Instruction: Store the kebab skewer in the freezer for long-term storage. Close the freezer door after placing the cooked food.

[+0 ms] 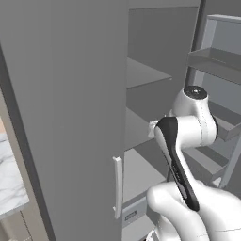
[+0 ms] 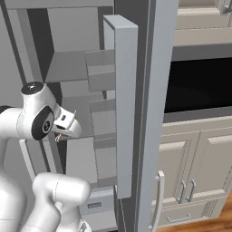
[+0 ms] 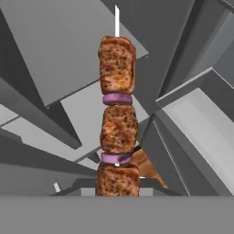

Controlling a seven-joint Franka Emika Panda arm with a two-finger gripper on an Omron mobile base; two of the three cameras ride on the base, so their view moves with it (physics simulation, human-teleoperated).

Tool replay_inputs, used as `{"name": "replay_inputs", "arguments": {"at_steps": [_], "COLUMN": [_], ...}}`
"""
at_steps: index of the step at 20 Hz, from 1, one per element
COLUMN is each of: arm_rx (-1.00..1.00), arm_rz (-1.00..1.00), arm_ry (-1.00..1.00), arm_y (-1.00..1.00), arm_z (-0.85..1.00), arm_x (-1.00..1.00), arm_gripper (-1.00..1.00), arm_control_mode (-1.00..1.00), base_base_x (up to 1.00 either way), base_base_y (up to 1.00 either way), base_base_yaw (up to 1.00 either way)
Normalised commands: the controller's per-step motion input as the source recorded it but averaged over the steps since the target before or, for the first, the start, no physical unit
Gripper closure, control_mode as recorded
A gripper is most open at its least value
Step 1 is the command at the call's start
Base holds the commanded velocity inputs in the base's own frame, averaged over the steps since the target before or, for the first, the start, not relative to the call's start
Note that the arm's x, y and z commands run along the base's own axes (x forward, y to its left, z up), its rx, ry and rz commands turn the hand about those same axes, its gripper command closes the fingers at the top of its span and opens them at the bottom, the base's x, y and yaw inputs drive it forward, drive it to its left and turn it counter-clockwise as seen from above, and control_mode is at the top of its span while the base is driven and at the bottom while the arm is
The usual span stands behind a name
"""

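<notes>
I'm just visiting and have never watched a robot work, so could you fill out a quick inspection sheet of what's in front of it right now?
Surface: grey inner shelves of the freezer, bare where visible.
Job's things: kebab skewer with browned meat chunks and purple onion slices, held upright before the open compartment; freezer door swung open, its inner bins facing in.
Clutter: nothing seen.
Grippers: gripper shut on the kebab skewer's lower end; the fingertips show on either side of the meat.
Cables: nothing seen.
Surroundings: black-windowed wall oven and cream cabinets right of the freezer; marble counter on the left.
</notes>
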Motion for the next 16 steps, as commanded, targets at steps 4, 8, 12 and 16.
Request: {"name": "replay_inputs", "arguments": {"at_steps": [4,8,12,16], "arm_rx": [0.0,0.02,0.1,0.14], "arm_rz": [0.02,0.0,0.0,0.0], "arm_ry": [-0.12,-0.01,0.0,0.0], "arm_y": [0.0,0.0,0.0,0.0], "arm_z": [-0.02,0.0,-0.01,-0.11], "arm_x": [0.42,0.45,0.37,0.26], "arm_gripper": [1.0,1.0,1.0,1.0], "arm_control_mode": [-1.0,-1.0,-1.0,-1.0], "base_base_x": [0.0,0.0,0.0,0.0], "base_base_y": [0.0,0.0,0.0,0.0], "base_base_yaw": [0.0,0.0,0.0,0.0]}}
